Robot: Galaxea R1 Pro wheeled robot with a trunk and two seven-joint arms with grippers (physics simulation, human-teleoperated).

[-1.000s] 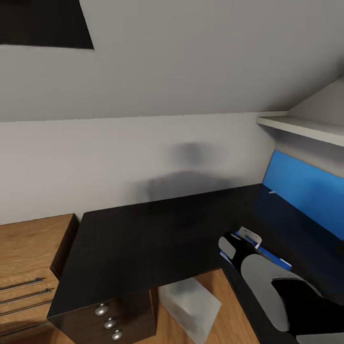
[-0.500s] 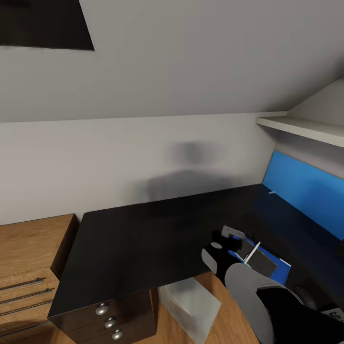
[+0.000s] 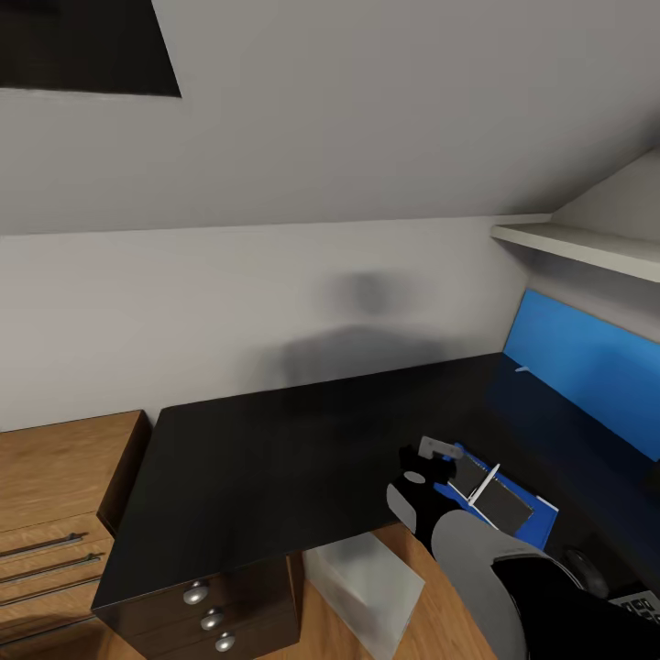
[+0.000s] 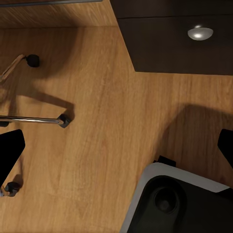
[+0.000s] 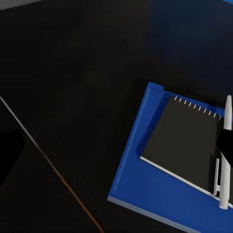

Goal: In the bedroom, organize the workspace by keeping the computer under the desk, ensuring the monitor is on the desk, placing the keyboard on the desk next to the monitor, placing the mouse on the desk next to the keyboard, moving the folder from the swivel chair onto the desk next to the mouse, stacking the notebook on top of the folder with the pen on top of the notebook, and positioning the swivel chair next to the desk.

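On the black desk (image 3: 275, 458) lies the blue folder (image 3: 541, 518) (image 5: 141, 179), with the dark notebook (image 3: 495, 500) (image 5: 184, 141) stacked on it. The white pen (image 3: 486, 481) (image 5: 227, 109) rests across the notebook's middle. My right gripper (image 3: 431, 458) (image 5: 117, 148) hovers just left of the stack, open and holding nothing. The mouse (image 3: 584, 566) and a corner of the keyboard (image 3: 642, 605) sit further right. The grey computer (image 3: 362, 587) stands under the desk. My left gripper (image 4: 118, 148) is open above the wooden floor, near the swivel chair's chrome legs (image 4: 36, 119).
A drawer unit with silver knobs (image 3: 211, 619) (image 4: 200, 33) holds up the desk's left end. A light wooden chest (image 3: 55, 495) stands beside it. The blue back panel (image 3: 587, 367) and a white shelf (image 3: 587, 243) bound the right side. My own base (image 4: 174, 204) sits below the left wrist.
My right gripper has drawn back to the left, off the folder. The pen now lies uncovered on the notebook. The last half second shows almost no motion.
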